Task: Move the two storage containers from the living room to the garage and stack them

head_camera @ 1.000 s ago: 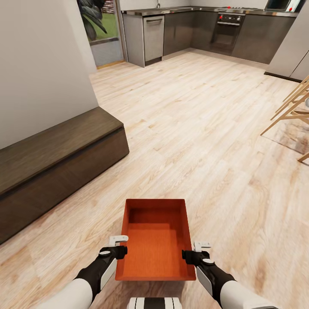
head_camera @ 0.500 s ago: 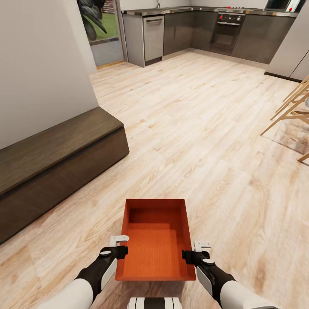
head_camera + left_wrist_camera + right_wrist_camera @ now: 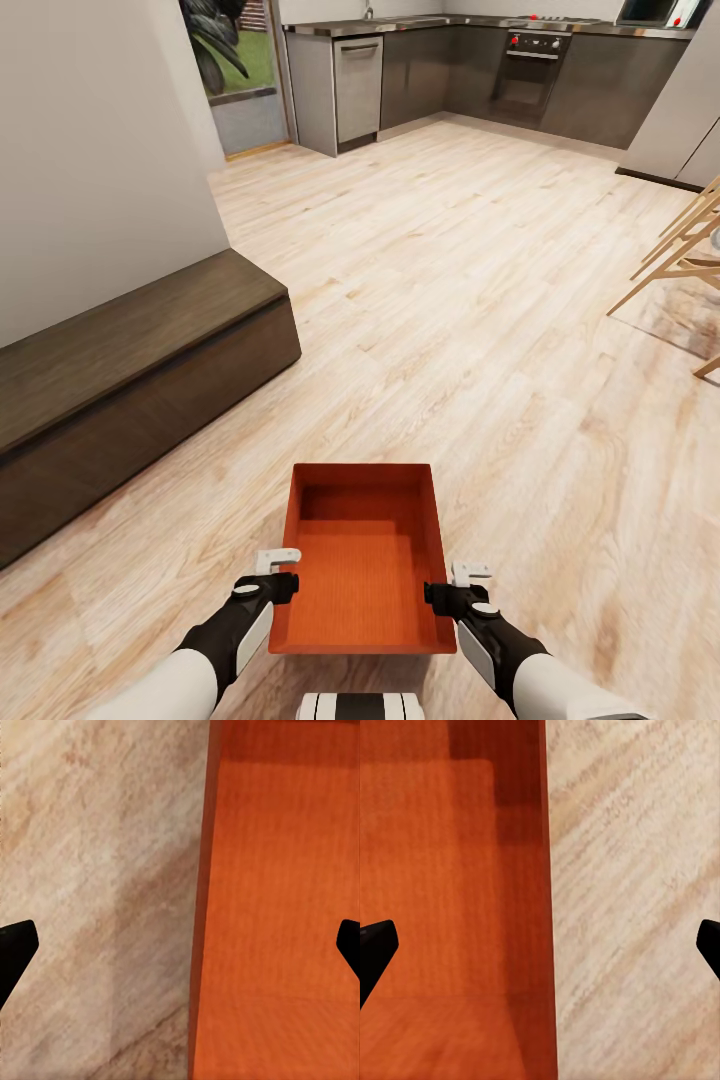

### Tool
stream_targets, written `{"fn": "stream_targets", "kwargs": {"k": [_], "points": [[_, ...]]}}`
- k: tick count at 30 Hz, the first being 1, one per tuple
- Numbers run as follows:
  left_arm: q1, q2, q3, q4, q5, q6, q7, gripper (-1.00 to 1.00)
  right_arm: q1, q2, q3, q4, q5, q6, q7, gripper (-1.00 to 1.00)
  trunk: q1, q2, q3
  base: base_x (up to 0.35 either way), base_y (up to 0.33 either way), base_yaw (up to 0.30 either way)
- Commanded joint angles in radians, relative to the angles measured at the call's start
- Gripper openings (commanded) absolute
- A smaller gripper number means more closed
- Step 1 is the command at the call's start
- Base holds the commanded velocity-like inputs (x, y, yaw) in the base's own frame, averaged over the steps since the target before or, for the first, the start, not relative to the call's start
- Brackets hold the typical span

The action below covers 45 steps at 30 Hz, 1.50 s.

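The lidless orange-red rectangular storage bin [image 3: 362,560] stands before the robot on the light wood-plank floor [image 3: 480,330]. The left gripper [image 3: 277,571] and right gripper [image 3: 455,585] each straddle a side wall, fingers spread wide, not visibly clamped. Pick-up step, I judge; next, lower the grippers toward the bin, before skirting the dark wooden bench [image 3: 120,390] and pale wooden chair legs [image 3: 680,262]

Orange-red, finely ribbed bin [image 3: 362,560]. Pale streaky wood-plank floor [image 3: 480,300]. Dark brown bench [image 3: 120,380] at left under a plain beige wall [image 3: 90,150]. Dark grey cabinets [image 3: 480,75] far off. Black-and-white arms, white-tipped grippers.
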Motion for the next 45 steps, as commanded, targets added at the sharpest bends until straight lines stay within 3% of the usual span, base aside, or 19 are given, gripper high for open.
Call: {"fn": "stream_targets", "kwargs": {"k": [1, 14, 30, 45], "points": [[0.0, 0.0, -0.004, -0.002, 0.006, 0.005, 0.005, 1.0, 0.0, 0.0, 0.006, 0.0, -0.008, -0.002, -0.004, 1.0, 0.0, 0.0, -0.001, 0.0, 0.0, 0.0], [0.0, -0.001, -0.003, -0.003, 0.009, 0.001, 0.005, 1.0, 0.0, 0.0, 0.006, 0.0, -0.008, -0.002, -0.004, 1.0, 0.0, 0.0, -0.001, 0.0, 0.0, 0.0], [0.0, -0.001, -0.003, -0.004, 0.01, 0.002, 0.005, 1.0, 0.0, 0.0, 0.006, 0.0, -0.008, -0.002, -0.004, 1.0, 0.061, -0.112, -0.051, 0.0, 0.0, 0.0], [0.0, 0.0, -0.003, -0.004, 0.009, 0.002, 0.005, 1.0, 0.0, 0.0, 0.006, 0.0, -0.008, -0.001, -0.003, 1.0, 0.061, -0.112, -0.051, 0.0, 0.0, 0.0]]}}
